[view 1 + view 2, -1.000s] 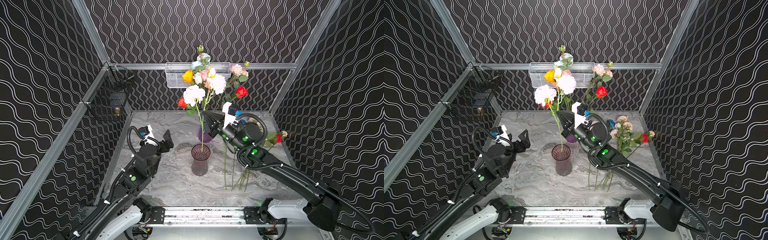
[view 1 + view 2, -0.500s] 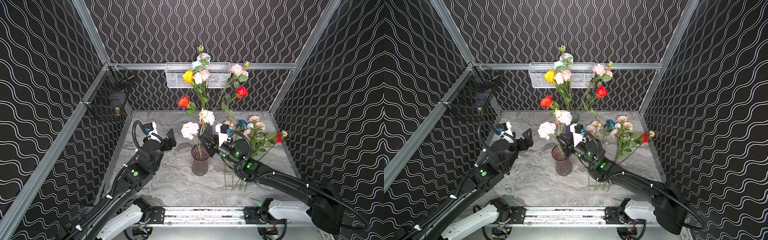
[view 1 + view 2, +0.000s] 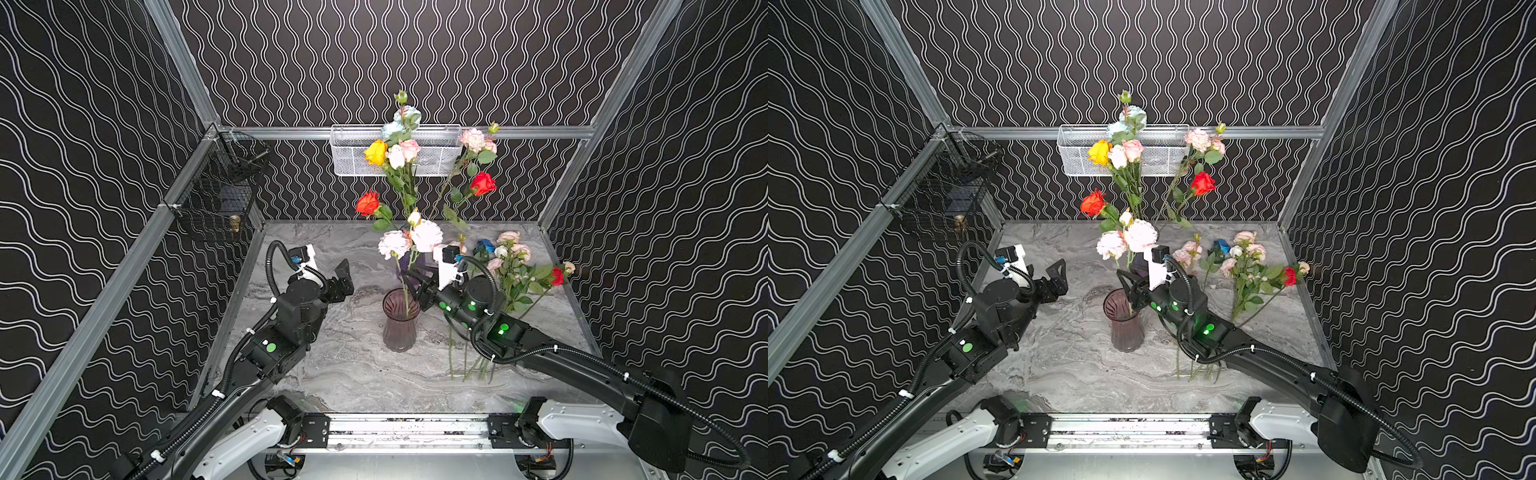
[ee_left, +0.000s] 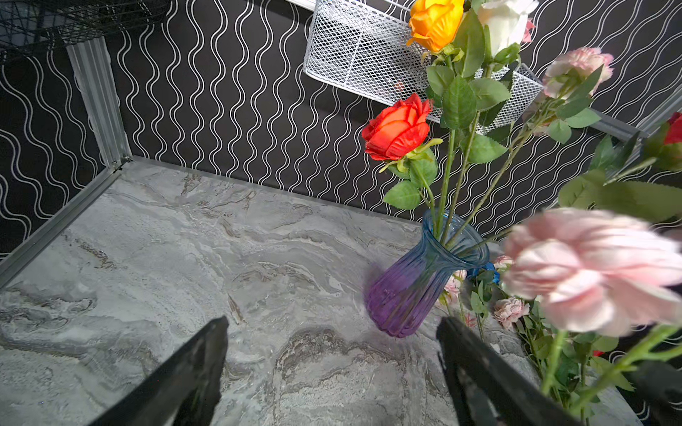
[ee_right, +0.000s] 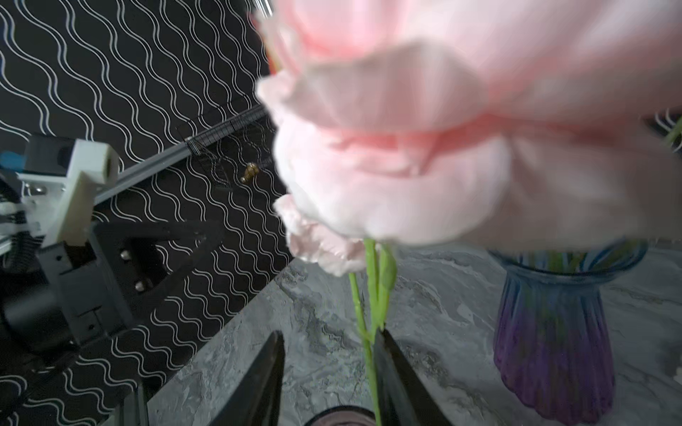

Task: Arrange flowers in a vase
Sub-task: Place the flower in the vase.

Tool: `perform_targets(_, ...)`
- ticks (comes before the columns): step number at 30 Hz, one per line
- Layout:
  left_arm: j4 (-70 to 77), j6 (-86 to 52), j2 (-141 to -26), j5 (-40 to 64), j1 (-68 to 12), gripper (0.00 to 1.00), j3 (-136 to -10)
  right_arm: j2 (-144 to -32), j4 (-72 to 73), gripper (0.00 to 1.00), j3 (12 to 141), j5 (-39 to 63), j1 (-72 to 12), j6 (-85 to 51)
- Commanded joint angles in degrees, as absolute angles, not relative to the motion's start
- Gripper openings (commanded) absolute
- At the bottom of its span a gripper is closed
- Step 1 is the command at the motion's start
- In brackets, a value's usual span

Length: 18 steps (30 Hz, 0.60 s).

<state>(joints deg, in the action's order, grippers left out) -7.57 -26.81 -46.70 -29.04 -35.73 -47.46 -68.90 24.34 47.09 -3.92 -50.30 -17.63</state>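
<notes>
Flowers (image 3: 409, 241), a pale pink peony spray, stand with the stem (image 5: 370, 317) down in a smoky glass vase (image 3: 400, 320). The right gripper (image 5: 330, 337) is at the stem just above the vase's rim, its fingers (image 5: 396, 372) parted. The green stem leans against one finger and is clear of the other, so nothing is clamped. The blooms (image 5: 406, 166) hang above the fingertips, blurred in the right wrist view.

The left gripper (image 4: 332, 324) hovers over the marble table (image 3: 332, 365), fingers (image 4: 192, 369) spread wide and empty. Ahead of those fingers, slightly to one side, a blue and purple vase (image 4: 413, 291) holds red, yellow, white and pink roses (image 4: 396, 131). More loose flowers (image 3: 515, 266) lie on the table behind the right gripper, beside its wrist.
</notes>
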Motion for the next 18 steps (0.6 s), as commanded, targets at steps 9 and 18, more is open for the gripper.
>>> perform_targets(9, -7.40, -26.81, -47.42, -28.93, -35.60, 0.92, -48.30, -68.00, 7.81, 0.48, 49.65, -7.71, -54.71, -22.03)
perform_targets(18, -6.65, -27.05, -46.91, -28.51, -35.67, 0.91, -47.84, -63.05, 1.33, 0.48, 50.22, -7.54, -55.59, -20.76)
